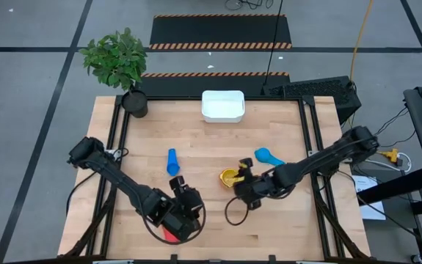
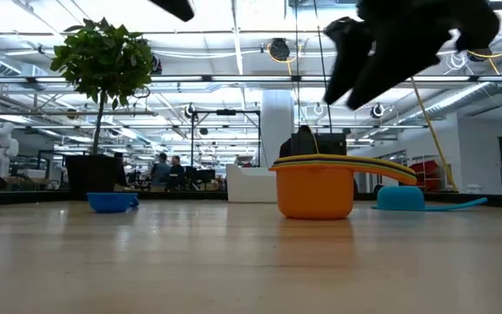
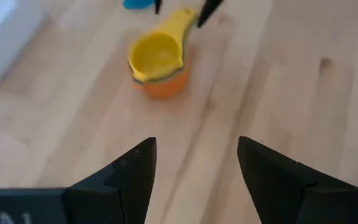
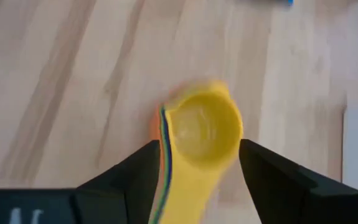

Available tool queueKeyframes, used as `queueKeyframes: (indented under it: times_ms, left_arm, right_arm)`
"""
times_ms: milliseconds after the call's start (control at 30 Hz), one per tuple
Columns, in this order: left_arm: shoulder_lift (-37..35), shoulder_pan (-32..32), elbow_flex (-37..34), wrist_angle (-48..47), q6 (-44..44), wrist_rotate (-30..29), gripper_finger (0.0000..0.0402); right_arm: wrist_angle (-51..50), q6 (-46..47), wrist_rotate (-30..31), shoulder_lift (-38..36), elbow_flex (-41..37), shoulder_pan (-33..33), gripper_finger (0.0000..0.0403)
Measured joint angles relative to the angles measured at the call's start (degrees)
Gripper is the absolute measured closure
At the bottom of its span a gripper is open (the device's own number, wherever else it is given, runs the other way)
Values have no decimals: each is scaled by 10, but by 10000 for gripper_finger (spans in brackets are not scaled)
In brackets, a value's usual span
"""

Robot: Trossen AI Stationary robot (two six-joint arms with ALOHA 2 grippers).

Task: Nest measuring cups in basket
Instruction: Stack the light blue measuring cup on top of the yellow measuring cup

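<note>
Right gripper (image 4: pixel 194 171) sits spread over the yellow-topped cup stack (image 1: pixel 229 177); any handle snag could topple it. Left gripper (image 3: pixel 194 165) spread too.

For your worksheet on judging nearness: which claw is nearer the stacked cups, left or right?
Right. The right claw hangs open just above the stacked cups, fingers either side of the handle. The left claw sits open farther off across the table.

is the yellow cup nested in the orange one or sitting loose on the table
Nested: the yellow cup sits inside the orange cup, its rim level on top in the low view.
</note>
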Motion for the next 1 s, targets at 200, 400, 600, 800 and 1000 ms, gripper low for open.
queueKeyframes:
  times_ms: [200, 400, 600, 800, 1000]
  left_arm:
    - [2, 2, 0, 2, 25, -12, 174]
    - [4, 6, 0, 2, 31, -43, 174]
    - [4, 8, 0, 2, 31, -43, 174]
    - [4, 8, 0, 5, 27, -42, 174]
    - [4, 8, 0, 7, 26, -39, 174]
  right_arm:
    - [-85, 55, 78, -80, -82, 1, 183]
    - [-110, 8, 105, -129, -205, -5, 183]
    - [-83, -94, 103, -148, -284, -6, 183]
    - [-81, -95, 89, -149, -282, -23, 183]
    - [-141, -45, 24, -126, -235, -64, 183]
